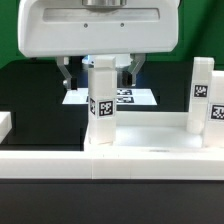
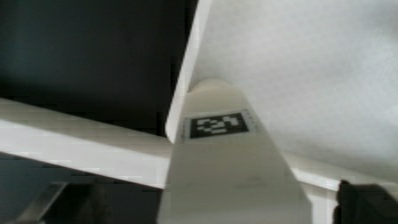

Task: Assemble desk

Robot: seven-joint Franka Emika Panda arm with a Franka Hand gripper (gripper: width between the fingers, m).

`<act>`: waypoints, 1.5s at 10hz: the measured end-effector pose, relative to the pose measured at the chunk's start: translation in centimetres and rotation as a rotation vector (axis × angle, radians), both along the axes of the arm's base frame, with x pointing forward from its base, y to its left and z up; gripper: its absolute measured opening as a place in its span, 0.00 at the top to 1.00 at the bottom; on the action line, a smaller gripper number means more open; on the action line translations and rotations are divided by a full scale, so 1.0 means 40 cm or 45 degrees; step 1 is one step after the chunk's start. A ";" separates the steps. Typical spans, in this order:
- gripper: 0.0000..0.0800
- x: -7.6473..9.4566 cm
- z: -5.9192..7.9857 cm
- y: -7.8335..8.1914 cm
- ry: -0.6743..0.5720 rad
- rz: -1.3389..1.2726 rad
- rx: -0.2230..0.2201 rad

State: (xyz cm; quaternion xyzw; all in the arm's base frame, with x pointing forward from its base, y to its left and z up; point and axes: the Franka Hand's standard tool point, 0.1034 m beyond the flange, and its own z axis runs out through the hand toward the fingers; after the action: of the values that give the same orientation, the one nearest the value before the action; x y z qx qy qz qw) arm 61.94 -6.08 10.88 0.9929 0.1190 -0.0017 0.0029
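The white desk top (image 1: 150,138) lies low across the exterior view. One square white leg (image 1: 100,100) with a black-and-white tag stands upright at its left part. My gripper (image 1: 99,76) hangs over that leg, open, with a finger on each side of its upper end. In the wrist view the same leg (image 2: 222,160) runs between the dark fingers (image 2: 368,203), and there is a gap on at least one side. The desk top (image 2: 302,70) fills the area behind it. Two more tagged legs (image 1: 203,92) stand upright at the exterior view's right.
The marker board (image 1: 135,97) lies on the dark table behind the leg. A long low white rail (image 1: 110,166) runs along the front of the exterior view. A small white block (image 1: 5,122) sits at the exterior view's left edge.
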 end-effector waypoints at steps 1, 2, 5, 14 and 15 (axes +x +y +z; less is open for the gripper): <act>0.36 0.000 -0.001 0.000 0.000 -0.018 0.000; 0.53 0.000 -0.001 0.000 0.001 -0.018 0.000; 0.64 -0.001 -0.001 -0.001 0.001 -0.049 0.000; 0.64 0.001 -0.006 0.006 -0.006 -1.214 0.092; 0.64 0.001 -0.007 0.005 -0.003 -1.356 0.098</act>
State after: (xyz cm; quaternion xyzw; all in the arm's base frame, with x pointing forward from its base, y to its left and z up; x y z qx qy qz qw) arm 61.99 -5.90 10.60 0.9152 -0.4015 0.0025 -0.0346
